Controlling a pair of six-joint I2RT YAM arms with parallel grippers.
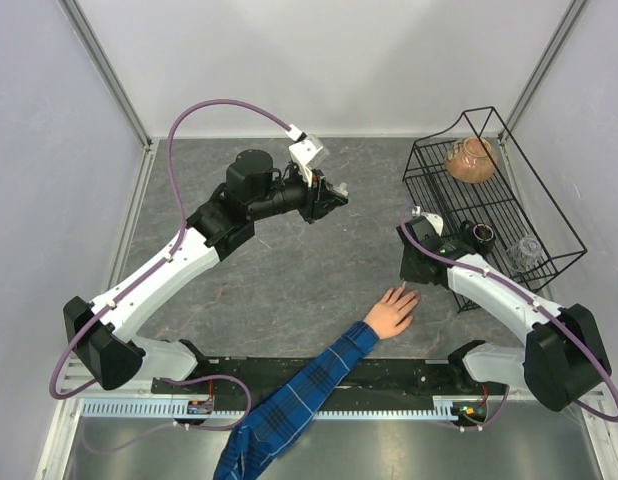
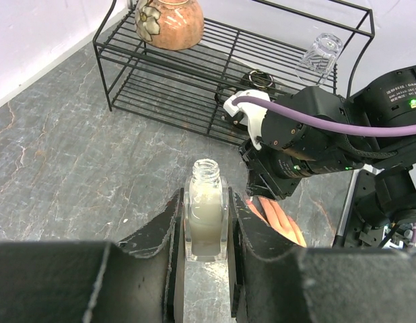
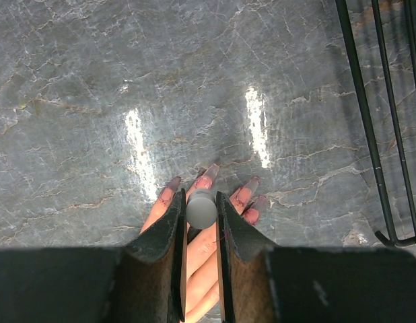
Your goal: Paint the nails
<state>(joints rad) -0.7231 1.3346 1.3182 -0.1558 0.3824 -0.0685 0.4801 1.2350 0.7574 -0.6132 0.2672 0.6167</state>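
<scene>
Brush stroke over the nails (image 3: 209, 172) looks to be the step in hand. The right gripper (image 3: 200, 196) hangs directly above the human hand (image 1: 392, 310). That hand lies palm-down on the grey marbled table (image 3: 93, 101) near the front edge, fingers spread and pointing away from the arm bases. The nails sit at the tips of those fingers, just beyond the gripper in the right wrist view. Its jaws stand narrowly apart, clamped from both sides on a round grey brush cap (image 3: 201, 210). The bristles are hidden under the cap, so you cannot tell whether they touch a nail. To do this well, lower slowly, centre the cap over one nail at a time, and draw from cuticle toward tip with light pressure. Each nail is far smaller than its finger, so a small sideways error would likely put polish on skin. The nails look dark-tinted, but you cannot tell which are coated. The left gripper (image 2: 206, 202) grips the open polish bottle (image 2: 206, 222) upright, pale liquid inside, jaws pressed on its two sides, over the table's middle and apart from the hand. Hold it level for the re-dip. The wire rack (image 1: 489, 215) stands just beside the right arm; mind the elbow.
</scene>
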